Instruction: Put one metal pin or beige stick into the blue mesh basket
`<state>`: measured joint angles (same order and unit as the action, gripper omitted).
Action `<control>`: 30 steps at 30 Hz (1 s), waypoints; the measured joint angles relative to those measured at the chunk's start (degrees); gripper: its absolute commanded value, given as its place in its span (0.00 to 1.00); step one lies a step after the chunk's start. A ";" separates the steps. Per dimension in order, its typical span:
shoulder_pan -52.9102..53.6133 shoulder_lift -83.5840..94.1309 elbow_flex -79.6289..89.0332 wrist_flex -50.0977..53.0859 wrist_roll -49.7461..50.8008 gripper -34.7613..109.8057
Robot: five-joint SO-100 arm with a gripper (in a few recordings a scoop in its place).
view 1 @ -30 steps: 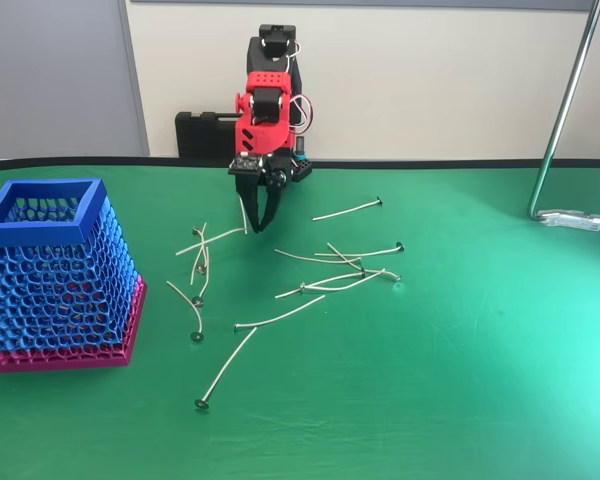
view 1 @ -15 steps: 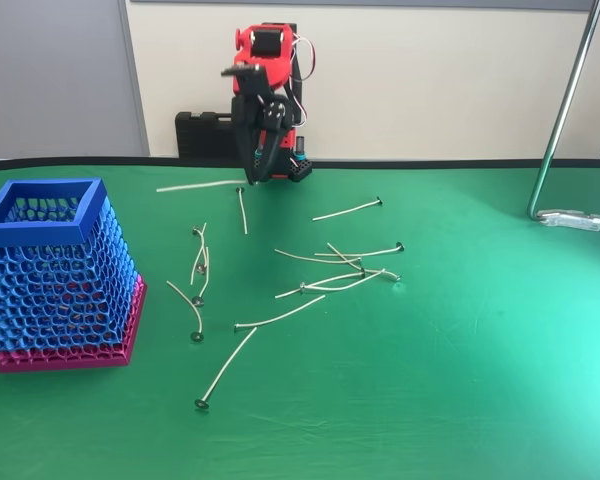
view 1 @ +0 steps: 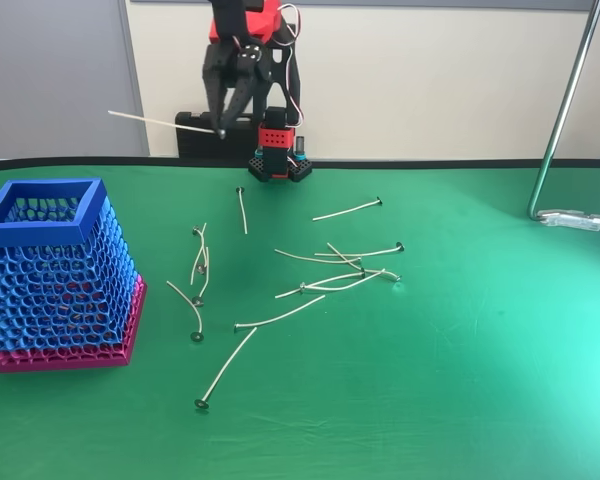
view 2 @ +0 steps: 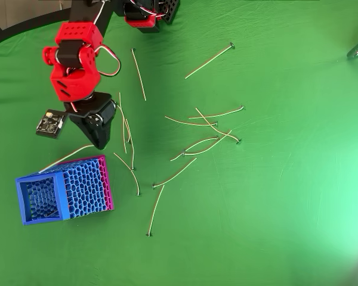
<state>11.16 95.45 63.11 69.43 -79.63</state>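
My red and black gripper [view 1: 222,128] [view 2: 99,142] hangs high above the green table, shut on one beige pin [view 1: 160,120] [view 2: 65,158]. The pin sticks out sideways to the left from the fingertips. In the overhead view its free end shows against the back wall, beyond the blue mesh basket [view 1: 42,236] [view 2: 25,201]. The basket stands upright at the left on its pink base, with the gripper just beside and above it. Several more pins [view 1: 320,280] [view 2: 197,143] lie scattered on the cloth in the middle.
The arm's base [view 1: 278,160] sits at the table's far edge with a black case [view 1: 202,135] behind it. A metal pole [view 1: 565,110] and its clamp [view 1: 575,218] stand at the right edge.
The gripper closed on a pin at the table surface, lifted it well up, and swung left toward the basket. The other pins have not moved.
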 measured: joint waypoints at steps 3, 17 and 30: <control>2.46 -2.29 -3.08 0.00 -1.41 0.24; 15.03 -14.59 -14.94 -2.29 -9.32 0.24; 19.34 -29.00 -33.93 -2.29 -13.97 0.24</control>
<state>30.50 66.45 29.18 67.15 -93.60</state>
